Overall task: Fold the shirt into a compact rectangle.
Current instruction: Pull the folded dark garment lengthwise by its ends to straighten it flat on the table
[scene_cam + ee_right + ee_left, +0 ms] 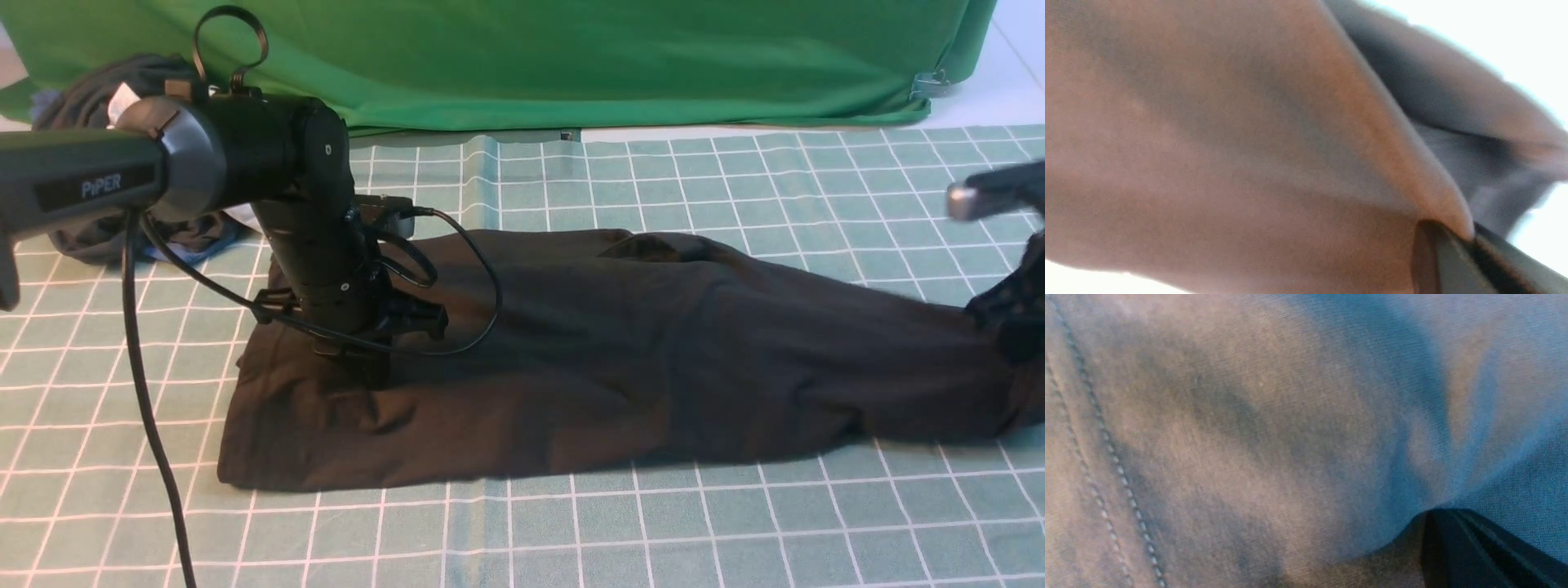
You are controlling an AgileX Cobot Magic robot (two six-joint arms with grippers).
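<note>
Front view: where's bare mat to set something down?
Free: the mat strip nearer than the shirt; the band between shirt and green cloth. Crowded: far left, clothes pile and left arm.

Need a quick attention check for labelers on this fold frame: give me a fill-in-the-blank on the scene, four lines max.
1. The shirt lies on a ___ checked tablecloth.
2. The left gripper is ___ on the shirt's fabric.
3. The right gripper pinches the shirt's ___ end.
4. The bundled garments lie at the tablecloth's far ___ corner.

Missing words: green; shut; right; left.
</note>
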